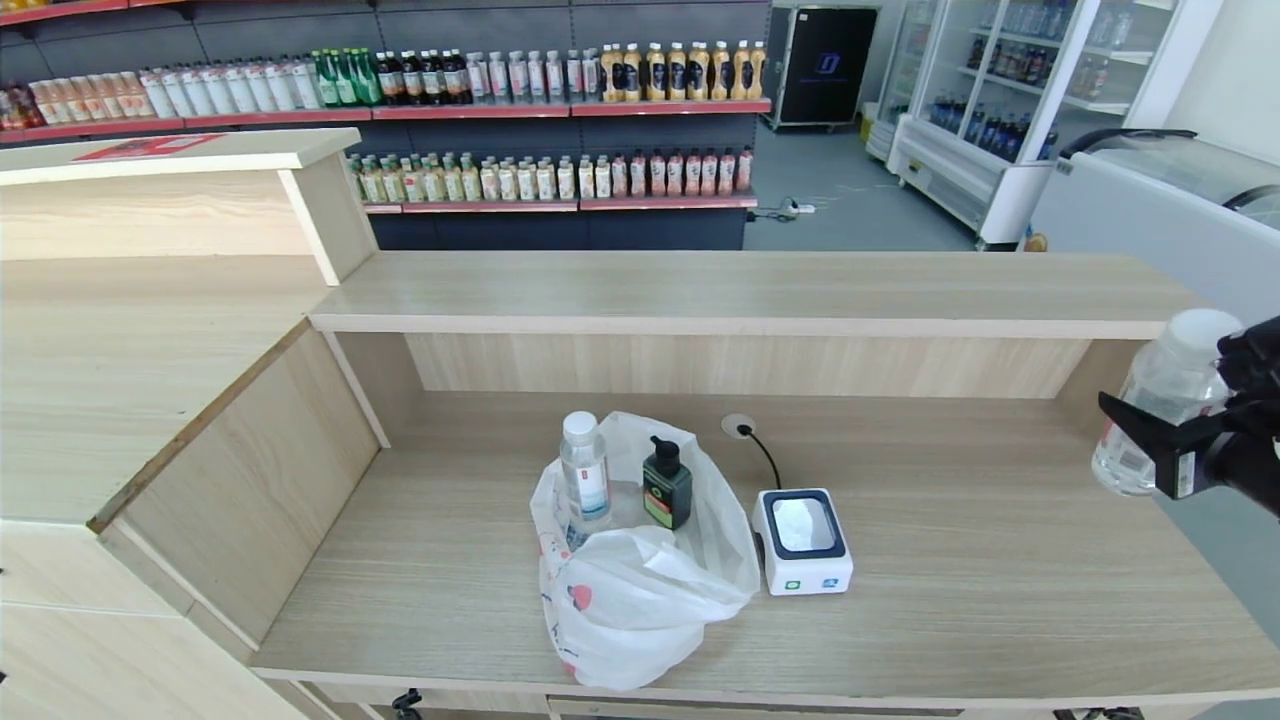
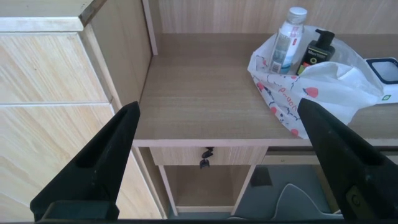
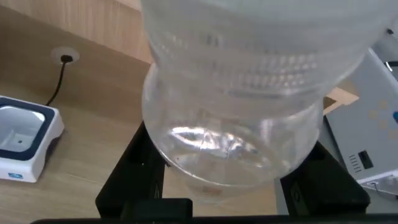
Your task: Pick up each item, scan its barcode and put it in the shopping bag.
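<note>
My right claw (image 1: 1165, 432) is closed around the body of a clear plastic bottle (image 1: 1175, 375), held aloft well right of the scanner (image 1: 803, 540); I judge it light, slick and squashable, best held mid-body.

Light wood-grain counter (image 1: 1000, 580) fills lower frame, raised wooden ledge (image 1: 740, 290) across centre. Dark shelving with red edges (image 1: 470, 112), bottle rows, upper left. Grey floor (image 1: 860, 205) upper centre-right. White glass-door fridges (image 1: 985, 120) upper right; black case (image 1: 825, 65) beside them.
</note>
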Available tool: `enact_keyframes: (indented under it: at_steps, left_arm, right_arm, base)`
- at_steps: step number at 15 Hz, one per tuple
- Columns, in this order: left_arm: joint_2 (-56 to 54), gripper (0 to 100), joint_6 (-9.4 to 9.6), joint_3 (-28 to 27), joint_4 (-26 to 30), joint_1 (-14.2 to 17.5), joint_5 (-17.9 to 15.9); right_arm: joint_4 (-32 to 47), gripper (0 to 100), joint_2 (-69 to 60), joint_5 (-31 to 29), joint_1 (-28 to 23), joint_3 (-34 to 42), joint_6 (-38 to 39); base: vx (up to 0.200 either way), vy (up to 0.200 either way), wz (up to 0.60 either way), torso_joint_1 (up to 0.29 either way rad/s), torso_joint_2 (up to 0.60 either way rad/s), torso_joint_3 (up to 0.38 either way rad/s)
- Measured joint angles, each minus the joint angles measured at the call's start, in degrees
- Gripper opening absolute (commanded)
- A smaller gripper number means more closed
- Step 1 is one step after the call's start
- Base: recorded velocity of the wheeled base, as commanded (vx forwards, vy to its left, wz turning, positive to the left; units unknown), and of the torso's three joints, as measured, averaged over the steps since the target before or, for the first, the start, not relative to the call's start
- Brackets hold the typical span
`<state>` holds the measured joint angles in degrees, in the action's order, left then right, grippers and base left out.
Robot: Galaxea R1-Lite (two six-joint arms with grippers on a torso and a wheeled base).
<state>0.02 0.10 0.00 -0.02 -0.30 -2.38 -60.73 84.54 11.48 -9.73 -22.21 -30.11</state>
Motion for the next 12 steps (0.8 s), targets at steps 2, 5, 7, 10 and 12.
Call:
enact_keyframes:
  at_steps: [2,5,7,10,12]
  left_arm:
    - [0.00,100,0.00,0.00,0.02,-0.07,0.02]
    - [0.00,100,0.00,0.00,0.02,-0.02,0.02]
    - [0.00,100,0.00,0.00,0.02,0.00,-0.02]
    - [0.00,100,0.00,0.00,0.02,-0.07,0.02]
    - [0.00,100,0.00,0.00,0.02,-0.02,0.02]
  right_arm:
    - [-2.11,0,3.22,0.52,1.46,-0.11,-2.35]
    - [-4.57,0,7.92,1.71,3.64,-0.22,-3.52]
    - [-7.20,0,11.43,4.88,3.86,-0.30,-3.96]
    - [-16.02,0,17.82,11.26,4.13,-0.27,-5.99]
    - [-22.09,0,22.08,17.14,4.08,-0.46,-9.76]
  base:
    - [0.000,0.000,0.30,0.006,0.01,-0.001]
    - [0.000,0.000,0.00,0.000,0.00,0.000]
    - [0.000,0.000,0.00,0.000,0.00,0.000]
    - [0.000,0.000,0.00,0.000,0.00,0.000]
    - [0.000,0.000,0.00,0.000,0.00,0.000]
